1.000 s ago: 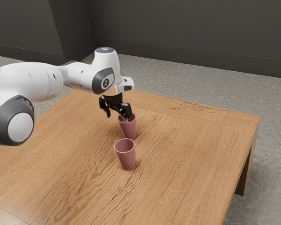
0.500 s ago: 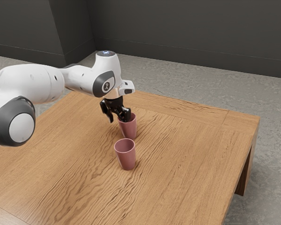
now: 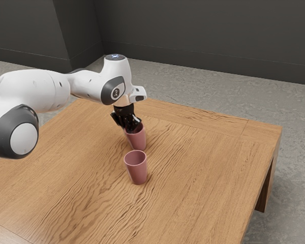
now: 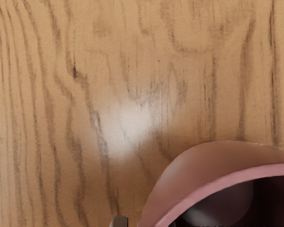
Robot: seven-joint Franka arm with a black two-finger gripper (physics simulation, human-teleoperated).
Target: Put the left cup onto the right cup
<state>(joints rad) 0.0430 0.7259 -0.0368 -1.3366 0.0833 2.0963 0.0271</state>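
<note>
Two pink cups stand on the wooden table (image 3: 203, 168). The far cup (image 3: 138, 139) leans slightly, and my black gripper (image 3: 130, 124) is shut on its rim, one finger inside and one outside. The near cup (image 3: 136, 166) stands upright and untouched, a short way in front of the held one. In the wrist view the held cup's pink rim (image 4: 213, 172) curves just under my hand, with its dark inside below and the table's wood grain (image 4: 85, 94) behind it.
The table's far edge (image 3: 193, 113) runs well behind the cups, and its edge at the exterior view's right (image 3: 274, 152) drops to a grey floor. Broad bare wood lies toward the exterior view's right of the cups.
My fingers came down onto the far cup's rim and shut on it. The cup now leans a little and has shifted slightly toward the exterior view's left. The near cup has not moved.
</note>
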